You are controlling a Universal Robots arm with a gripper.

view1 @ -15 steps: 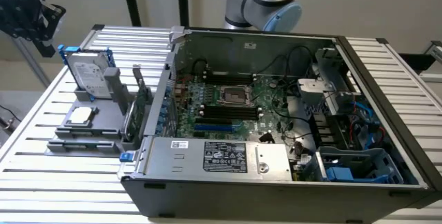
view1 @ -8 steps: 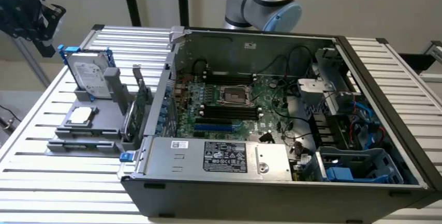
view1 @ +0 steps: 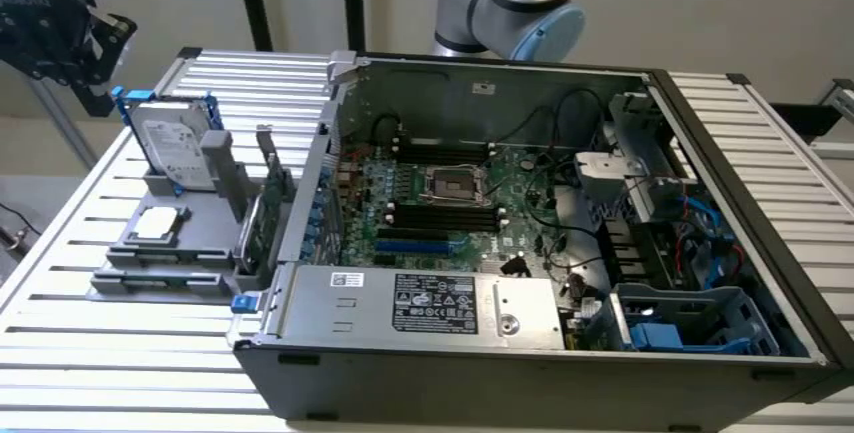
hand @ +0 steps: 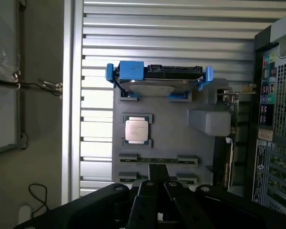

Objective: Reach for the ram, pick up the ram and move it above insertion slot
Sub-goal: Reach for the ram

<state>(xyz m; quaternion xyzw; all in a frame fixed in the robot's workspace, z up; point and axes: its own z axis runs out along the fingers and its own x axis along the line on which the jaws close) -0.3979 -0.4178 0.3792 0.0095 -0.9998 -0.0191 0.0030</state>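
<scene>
The ram (hand: 157, 160) is a thin green stick lying on edge between two pairs of small grey holders on the grey fixture (hand: 200, 157). My gripper (hand: 157, 169) hangs well above the fixture with its dark fingers (hand: 148, 191) pressed together and nothing between them; the tips line up just short of the stick. In the exterior view the gripper (view1: 60, 38) is the dark shape high at the exterior view's left, above the fixture (view1: 160, 253). Long dark slots (view1: 441, 218) lie beside the processor socket on the motherboard in the open computer case (view1: 534, 373).
On the fixture stand a silver hard drive (hand: 157, 81) in blue brackets, a loose processor chip (hand: 136, 130), and a green expansion card (hand: 231, 143) with a metal bracket near the case wall. The slatted metal table (view1: 80, 353) carries everything. Cables and a drive cage (view1: 694, 318) crowd the case's right side.
</scene>
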